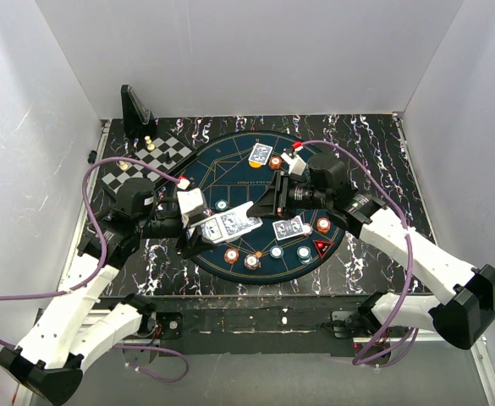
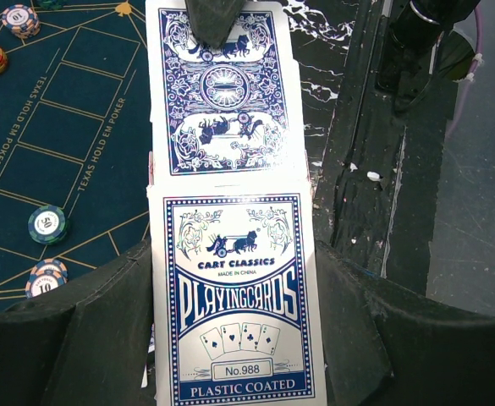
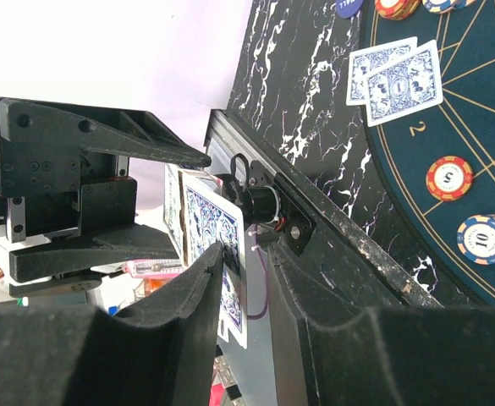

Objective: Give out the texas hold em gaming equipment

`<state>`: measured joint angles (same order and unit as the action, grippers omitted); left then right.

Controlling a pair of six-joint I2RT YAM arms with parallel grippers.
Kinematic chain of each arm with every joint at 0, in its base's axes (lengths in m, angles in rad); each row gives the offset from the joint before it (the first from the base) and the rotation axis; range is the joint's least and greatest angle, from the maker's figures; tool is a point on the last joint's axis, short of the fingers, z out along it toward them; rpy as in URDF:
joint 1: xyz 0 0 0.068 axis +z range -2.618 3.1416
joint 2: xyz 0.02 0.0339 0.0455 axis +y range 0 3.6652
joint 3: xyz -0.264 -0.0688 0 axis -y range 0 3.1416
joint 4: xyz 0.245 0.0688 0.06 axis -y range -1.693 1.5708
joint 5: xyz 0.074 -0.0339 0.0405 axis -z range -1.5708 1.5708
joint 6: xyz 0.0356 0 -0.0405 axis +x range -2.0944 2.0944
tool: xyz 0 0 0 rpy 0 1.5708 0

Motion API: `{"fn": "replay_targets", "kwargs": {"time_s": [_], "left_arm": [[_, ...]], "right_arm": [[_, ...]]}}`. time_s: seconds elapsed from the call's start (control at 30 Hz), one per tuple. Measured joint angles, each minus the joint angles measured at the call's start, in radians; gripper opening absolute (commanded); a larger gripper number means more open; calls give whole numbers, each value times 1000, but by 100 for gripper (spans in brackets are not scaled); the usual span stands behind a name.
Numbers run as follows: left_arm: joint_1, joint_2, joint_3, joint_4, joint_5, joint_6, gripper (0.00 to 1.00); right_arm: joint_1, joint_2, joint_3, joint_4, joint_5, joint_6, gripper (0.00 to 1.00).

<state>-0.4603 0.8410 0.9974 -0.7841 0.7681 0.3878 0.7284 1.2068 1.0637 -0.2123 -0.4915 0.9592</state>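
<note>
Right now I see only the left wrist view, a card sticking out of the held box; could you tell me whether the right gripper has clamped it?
Observer: Not yet. In the right wrist view the card sits between the fingers of the right gripper, with a gap showing.
Operator: Are any cards dealt yet?
Observer: Yes, the top view shows dealt cards at the far edge of the mat and a pair at its near right.
Operator: Is anything beside the mat?
Observer: A chessboard at the far left.
</note>
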Motion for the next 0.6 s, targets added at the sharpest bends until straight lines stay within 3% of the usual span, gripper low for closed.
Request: {"fn": "replay_targets", "kwargs": {"time_s": [0.6], "left_arm": [[0, -2, 0, 2, 1, -6, 0]], "right_arm": [[-47, -43, -14, -48, 3, -24, 31]]}}
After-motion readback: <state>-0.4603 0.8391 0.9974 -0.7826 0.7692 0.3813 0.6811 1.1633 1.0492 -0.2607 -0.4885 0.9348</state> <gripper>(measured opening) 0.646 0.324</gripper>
